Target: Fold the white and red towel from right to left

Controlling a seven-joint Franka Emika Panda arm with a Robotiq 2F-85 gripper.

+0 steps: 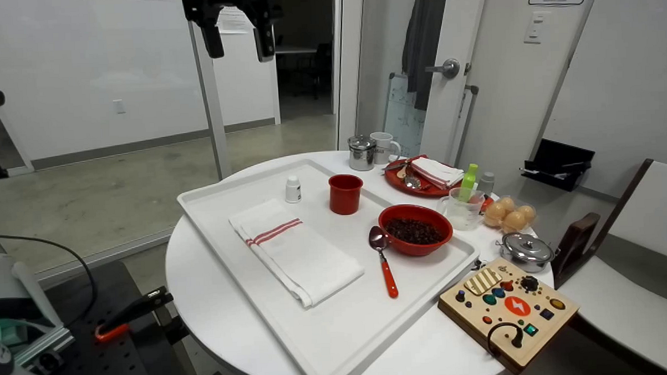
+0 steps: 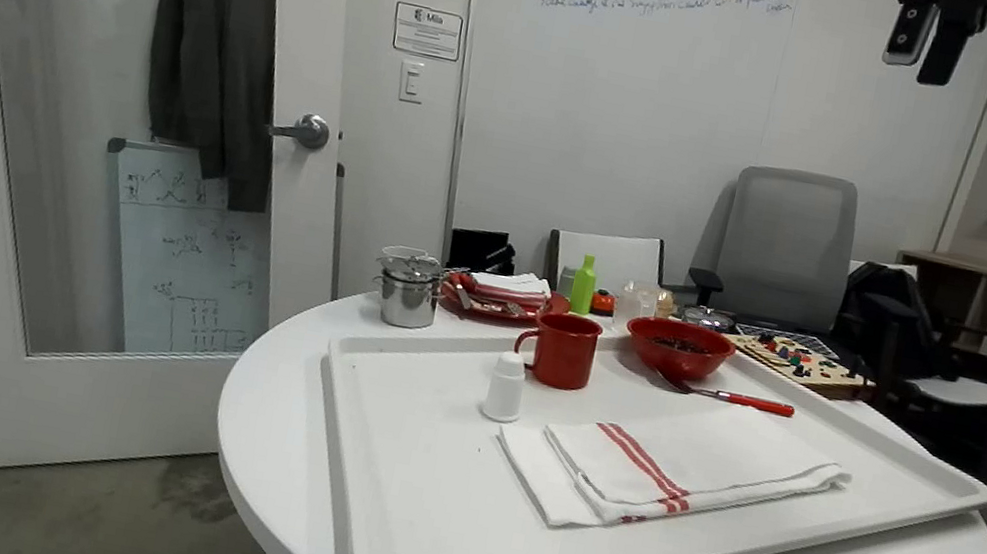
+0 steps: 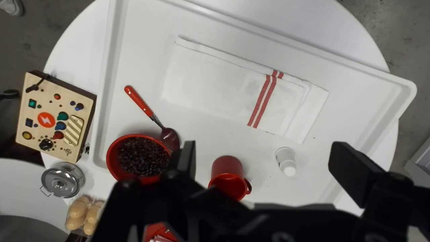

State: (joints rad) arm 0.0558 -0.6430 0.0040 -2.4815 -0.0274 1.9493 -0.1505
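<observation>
Closest in wrist view, high above white bench [image 1: 192, 259]: gripper [image 1: 240, 53], black fingers [image 1: 213, 43] wide apart. Below, near long rim of white tray [image 1: 336, 337], red-striped white towel [image 1: 305, 252] lies flat in folded strip, under layer jutting past striped end. Beyond towel, same tray: upright white shaker [image 1: 293, 190], red mug [image 1: 345, 198], red-handled spoon [image 1: 388, 274] just beside red bowl [image 1: 412, 249] of dark beans [image 1: 412, 231]. Farther off, outside tray: red plate [image 1: 428, 191] carrying folded napkin [image 1: 438, 171] and cutlery [image 1: 412, 182]; lidded metal pot [image 1: 527, 252]; tan eggs [image 1: 514, 221].
</observation>
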